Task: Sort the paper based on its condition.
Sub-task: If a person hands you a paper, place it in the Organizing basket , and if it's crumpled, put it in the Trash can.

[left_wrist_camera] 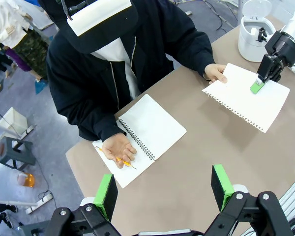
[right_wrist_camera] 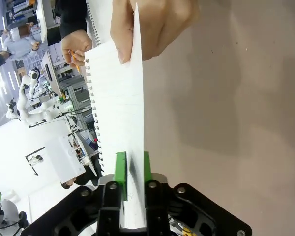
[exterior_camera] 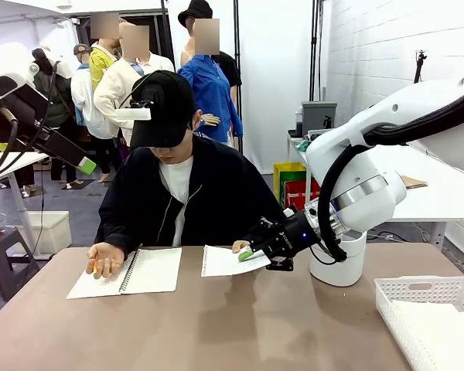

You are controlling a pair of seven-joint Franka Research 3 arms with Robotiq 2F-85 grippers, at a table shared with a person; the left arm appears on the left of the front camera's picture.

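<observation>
Loose sheet [exterior_camera: 220, 261] low over tabletop [exterior_camera: 216, 332], near middle, just right of open notebook [exterior_camera: 143, 270]. Between closing right jaws at the edge toward robot's right; far end pinched in person's hand [exterior_camera: 240, 246]. Long axis straight out from jaws toward that hand. Right arm low, reaching in from right, wrist rolled sideways. Left jaws spread, empty, high up, well apart. Probably needs hand release before pulling away.
</observation>
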